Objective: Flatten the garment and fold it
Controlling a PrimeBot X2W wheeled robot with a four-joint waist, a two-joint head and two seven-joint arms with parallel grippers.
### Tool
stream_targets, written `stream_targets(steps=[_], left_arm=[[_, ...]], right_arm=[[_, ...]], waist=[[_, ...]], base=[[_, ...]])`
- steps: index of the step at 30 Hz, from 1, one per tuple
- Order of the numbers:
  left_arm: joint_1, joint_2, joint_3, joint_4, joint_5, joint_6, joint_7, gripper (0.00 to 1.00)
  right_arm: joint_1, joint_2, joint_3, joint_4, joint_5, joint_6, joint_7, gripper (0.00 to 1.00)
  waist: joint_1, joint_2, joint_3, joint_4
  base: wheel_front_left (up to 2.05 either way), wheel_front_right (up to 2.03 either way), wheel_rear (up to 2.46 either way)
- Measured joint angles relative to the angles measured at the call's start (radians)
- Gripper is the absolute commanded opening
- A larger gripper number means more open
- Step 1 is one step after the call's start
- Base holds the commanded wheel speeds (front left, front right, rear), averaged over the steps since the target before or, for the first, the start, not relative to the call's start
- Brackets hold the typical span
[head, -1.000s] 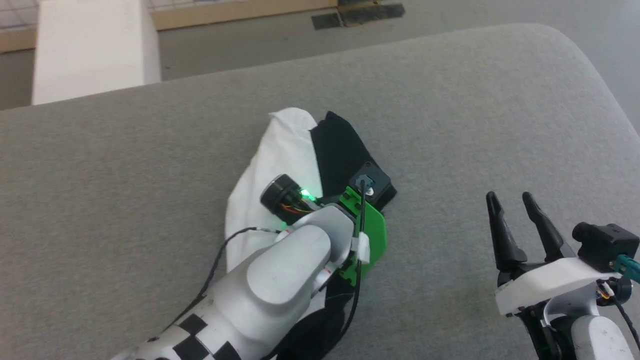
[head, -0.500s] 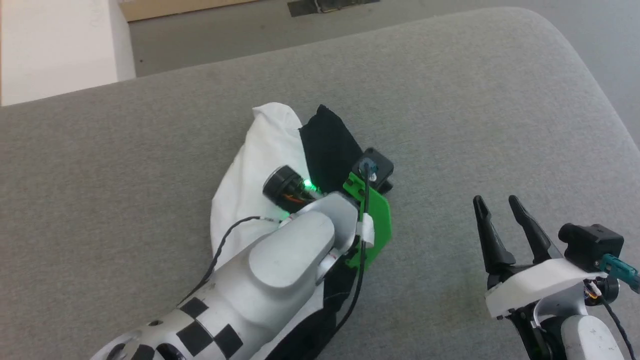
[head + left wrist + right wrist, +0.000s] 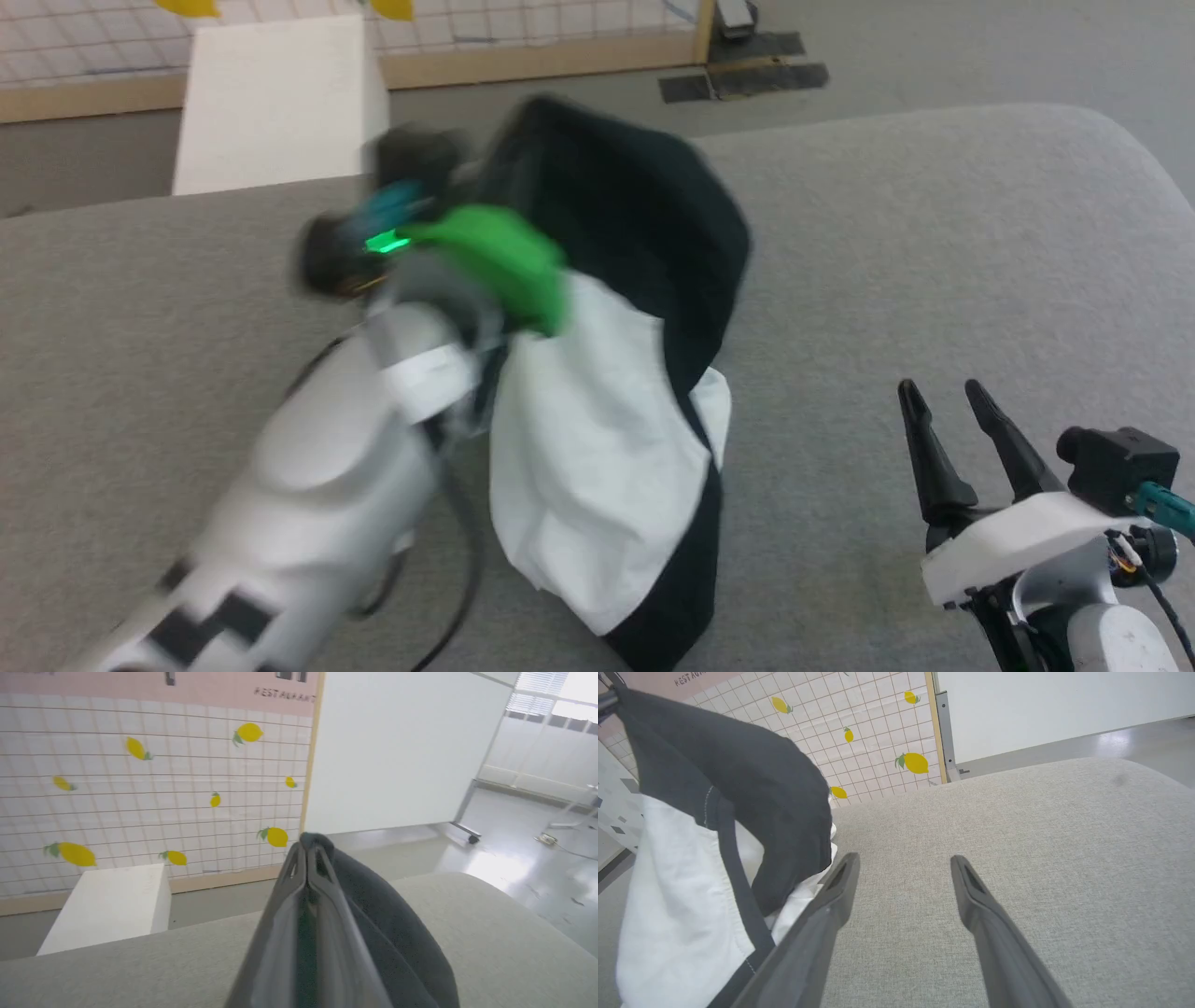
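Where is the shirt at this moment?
In the head view the shirt hangs at centre from the shut left gripper, over the grey cushion, left of the open right gripper and in front of the white box.

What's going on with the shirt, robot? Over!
Left gripper shut on the garment, which hangs bunched from it. Right gripper open, empty. White box beyond the grey surface, out of the way.

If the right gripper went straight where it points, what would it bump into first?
Probably the grey padded surface, though depth is hard to judge. The right gripper aims across it; the garment hangs off to its left.
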Motion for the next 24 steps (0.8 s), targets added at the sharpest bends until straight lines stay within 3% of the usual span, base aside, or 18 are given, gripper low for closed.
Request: stream_targets(steps=[1,4,7,11,12,14,19,24], left_arm=[[0.169,0.141,0.096,-0.103,-0.049,0.086,-0.026,0.00],[0.370,0.241,0.189,-0.195,-0.114,0.170,-0.040,0.00],[0.565,0.297,0.259,-0.254,-0.173,0.244,-0.047,0.00],[0.764,0.327,0.281,-0.252,-0.240,0.294,-0.013,0.00],[0.792,0.325,0.273,-0.246,-0.256,0.298,0.013,0.13],[0.844,0.309,0.251,-0.236,-0.296,0.291,0.060,1.00],[0.850,0.257,0.286,-0.232,-0.312,0.225,-0.042,1.00],[0.812,0.218,0.355,-0.247,-0.182,0.156,-0.095,1.00]], right_arm=[[0.018,0.000,-0.010,-0.011,-0.004,0.000,0.012,1.00],[0.026,0.000,-0.011,-0.022,-0.005,0.000,0.020,1.00],[0.032,0.000,-0.007,-0.028,-0.005,0.000,0.026,1.00],[0.036,0.000,0.004,-0.032,-0.006,0.000,0.046,1.00],[0.036,0.000,0.009,-0.032,-0.007,0.000,0.052,1.00],[0.037,0.000,0.018,-0.034,-0.013,0.000,0.072,1.00],[0.049,-0.001,0.086,-0.049,-0.032,0.000,0.154,1.00],[0.102,0.001,0.229,-0.076,0.001,0.000,0.313,1.00]], waist=[[0.0000,0.0000,-0.021,0.038],[-0.0001,0.0000,-0.037,0.074],[-0.0001,0.0000,-0.048,0.109],[-0.0001,-0.0001,-0.058,0.151],[-0.0001,0.0000,-0.059,0.159],[-0.0001,0.0000,-0.063,0.177],[-0.0001,0.0000,-0.070,0.213],[-0.0001,0.0000,-0.077,0.240]], base=[[0.00,0.00,0.00],[0.00,0.00,0.00],[0.00,0.00,0.00],[0.00,0.00,0.00],[0.00,0.00,0.00],[0.00,0.00,0.00],[0.00,0.00,0.00],[0.00,0.00,0.00]])
